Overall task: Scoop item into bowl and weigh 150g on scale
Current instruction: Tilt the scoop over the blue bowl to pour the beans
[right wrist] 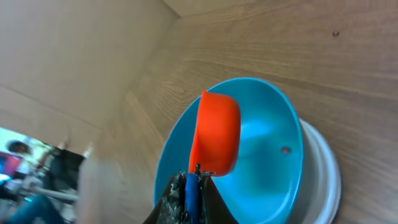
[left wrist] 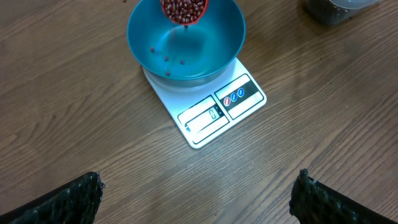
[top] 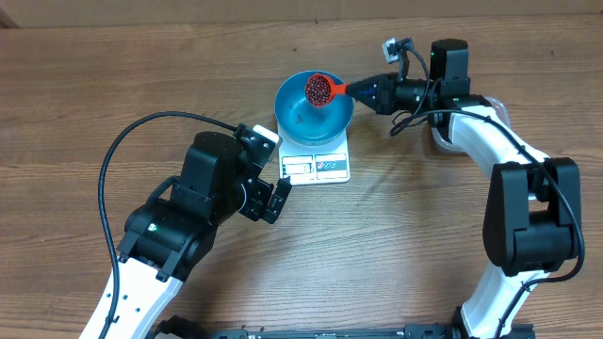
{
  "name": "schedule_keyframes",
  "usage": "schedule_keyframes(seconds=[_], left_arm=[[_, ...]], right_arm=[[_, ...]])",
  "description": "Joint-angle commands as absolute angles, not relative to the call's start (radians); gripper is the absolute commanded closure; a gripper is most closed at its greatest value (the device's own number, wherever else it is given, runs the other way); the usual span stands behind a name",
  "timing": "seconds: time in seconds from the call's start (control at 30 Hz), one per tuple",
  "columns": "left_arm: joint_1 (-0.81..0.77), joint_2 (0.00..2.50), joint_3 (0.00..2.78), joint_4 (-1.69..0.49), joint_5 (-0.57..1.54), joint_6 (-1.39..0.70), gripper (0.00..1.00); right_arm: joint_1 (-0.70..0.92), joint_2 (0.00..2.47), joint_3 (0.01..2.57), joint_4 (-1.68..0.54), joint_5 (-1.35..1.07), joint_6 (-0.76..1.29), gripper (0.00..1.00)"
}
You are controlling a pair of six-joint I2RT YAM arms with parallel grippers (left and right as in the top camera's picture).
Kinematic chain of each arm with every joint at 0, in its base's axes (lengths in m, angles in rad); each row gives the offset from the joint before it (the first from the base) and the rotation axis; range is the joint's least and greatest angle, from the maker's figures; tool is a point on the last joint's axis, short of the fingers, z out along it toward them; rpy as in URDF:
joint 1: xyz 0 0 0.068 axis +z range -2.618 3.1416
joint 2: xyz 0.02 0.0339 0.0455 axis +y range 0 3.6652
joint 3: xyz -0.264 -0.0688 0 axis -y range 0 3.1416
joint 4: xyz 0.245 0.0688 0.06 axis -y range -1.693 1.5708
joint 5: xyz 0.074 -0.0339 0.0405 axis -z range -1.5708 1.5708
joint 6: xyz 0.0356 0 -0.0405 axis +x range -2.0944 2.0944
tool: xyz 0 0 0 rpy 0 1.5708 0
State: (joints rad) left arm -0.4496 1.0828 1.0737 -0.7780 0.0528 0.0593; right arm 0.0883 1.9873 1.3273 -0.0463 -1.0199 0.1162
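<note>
1. right pincer (top: 364, 91) clamped on the orange scoop (top: 341, 90) handle, coming in from 3 o'clock.
2. scoop's full of beans (top: 318, 89), over the blue bowl (top: 294, 121); a few beans already inside.
3. bowl sits on the scale (top: 320, 168) on the bench (top: 94, 85), display at 6 o'clock.
4. left pincer (left wrist: 196, 198) wide open, nothing in it, approx 8 o'clock of scale.

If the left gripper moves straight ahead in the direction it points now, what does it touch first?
Most likely the scale, at its display end, ahead of the bowl. If the left gripper is tilted steeply, it may reach bare table first; depth is unclear.
</note>
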Motion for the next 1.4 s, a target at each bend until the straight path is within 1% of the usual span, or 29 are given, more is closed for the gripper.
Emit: schedule_keyframes(seconds=[0.0,0.17,0.43,0.47,0.63,0.9,1.1,1.27,1.37], left_arm=[[-0.445,1.071,1.082,-0.775,0.064,0.075,0.0],[-0.445,1.071,1.082,-0.775,0.064,0.075,0.0],[-0.445,1.071,1.082,-0.775,0.064,0.075,0.01],[-0.445,1.071,1.082,-0.775,0.064,0.075,0.0],[-0.445,1.071,1.082,-0.775,0.064,0.075,0.01],[-0.445,1.071,1.082,-0.775,0.064,0.075,0.0],[-0.445,1.071,1.082,-0.775,0.064,0.075,0.01],[-0.445,1.071,1.082,-0.775,0.064,0.075,0.0],[-0.445,1.071,1.082,-0.775,0.064,0.075,0.0]], right_arm=[[0.098,1.992,1.33,-0.054,-1.018,-0.064,0.96],[0.099,1.992,1.33,-0.062,-1.018,-0.203,0.96],[0.113,1.992,1.33,-0.061,-1.018,-0.527,0.96],[0.115,1.992,1.33,-0.061,-1.017,-0.594,0.96],[0.116,1.992,1.33,-0.06,-1.018,-0.739,0.96],[0.116,1.992,1.33,-0.052,-1.017,-0.927,0.96],[0.116,1.992,1.33,-0.027,-1.017,-0.954,0.96],[0.116,1.992,1.33,-0.018,-1.017,-1.081,0.96],[0.116,1.992,1.33,0.001,-1.017,-1.09,0.96]])
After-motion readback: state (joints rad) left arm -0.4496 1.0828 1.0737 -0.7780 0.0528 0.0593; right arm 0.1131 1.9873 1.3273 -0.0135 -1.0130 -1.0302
